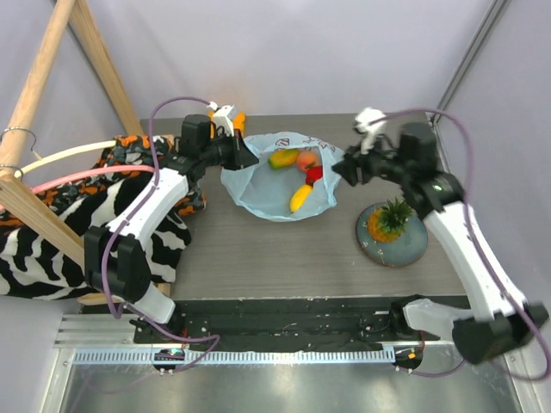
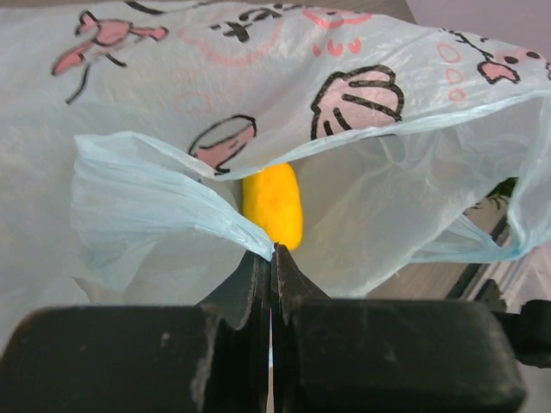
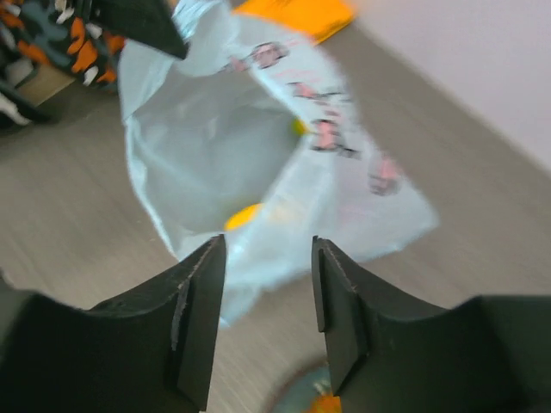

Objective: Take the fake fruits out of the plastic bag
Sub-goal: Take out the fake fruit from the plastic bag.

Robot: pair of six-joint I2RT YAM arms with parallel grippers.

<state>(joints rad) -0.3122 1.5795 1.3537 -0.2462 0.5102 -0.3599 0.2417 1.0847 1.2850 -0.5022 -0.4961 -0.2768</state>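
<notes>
Currently: pineapple (image 1: pixel 387 219) upright on plate (image 1: pixel 415 245), at 4 o'clock on the table (image 1: pixel 284 258), outside the bag. Bag (image 1: pixel 258 189) lies beyond, mid-table, mouth open. Inside it: yellow piece (image 1: pixel 300 198), red fruit (image 1: pixel 314 173), peach fruit (image 1: pixel 306 159), green-yellow fruit (image 1: pixel 282 158). Left tool (image 2: pixel 272 255) pinched tight on the bag rim at the bag's 10 o'clock. Right tool (image 3: pixel 267 249), jaws apart, gripping nothing, just beside the bag's 3 o'clock edge. Zebra cloth (image 1: pixel 86 228) at the table's 9 o'clock.

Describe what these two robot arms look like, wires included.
Both arms are white shells linked by black joints. A thin purple cable loops along the left arm and the right arm. The left gripper and right gripper are black, each with two flat fingers.
</notes>
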